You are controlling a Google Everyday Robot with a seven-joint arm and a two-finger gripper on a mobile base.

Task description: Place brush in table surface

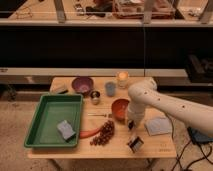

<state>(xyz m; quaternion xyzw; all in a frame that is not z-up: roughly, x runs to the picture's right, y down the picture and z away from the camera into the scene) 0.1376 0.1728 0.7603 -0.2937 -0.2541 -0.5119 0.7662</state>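
The brush [134, 144] is seen against the table [162, 144], close to the front edge, right of the middle, between the grapes [102, 134] and the grey cloth [158, 126]. The gripper [131, 124] hangs just behind and above it, beside the orange bowl [120, 107], at the end of the white arm that reaches in from the right edge. I cannot tell how far open the gripper is, nor whether it has hold of the brush or of anything else. The placing looks to be at an early step. The next move likely calls for a straight lift that clears the bowl without dragging the brush toward the front edge.
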